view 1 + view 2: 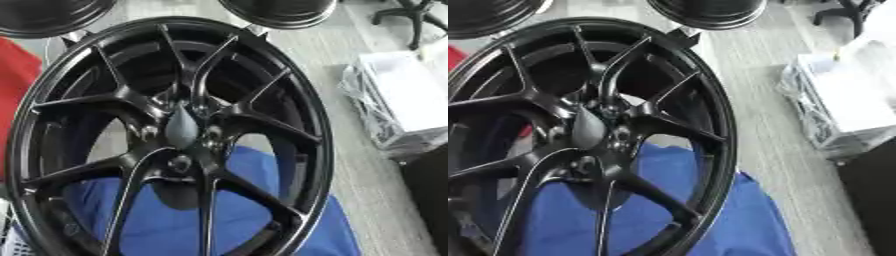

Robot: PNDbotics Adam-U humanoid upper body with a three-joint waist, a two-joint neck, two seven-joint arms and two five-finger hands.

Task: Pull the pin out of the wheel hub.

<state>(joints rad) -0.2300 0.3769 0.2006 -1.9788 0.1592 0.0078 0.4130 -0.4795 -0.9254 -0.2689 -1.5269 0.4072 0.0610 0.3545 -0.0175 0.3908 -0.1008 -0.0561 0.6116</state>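
A large black multi-spoke wheel (166, 135) fills most of both views, tilted with its face toward me. At its middle sits the hub (182, 131), where a dark grey, tapered pin (182, 127) stands out from the centre. Small round bolt holes (179, 163) ring the hub. Neither of my hands shows in either view.
A blue cloth (254, 220) lies under the wheel's lower part. Two more black wheels (280, 11) (48, 15) lie at the top edge. Something red (16, 70) is at the left. White packages in clear plastic (402, 100) lie on the grey floor at the right, beside a chair base (411, 17).
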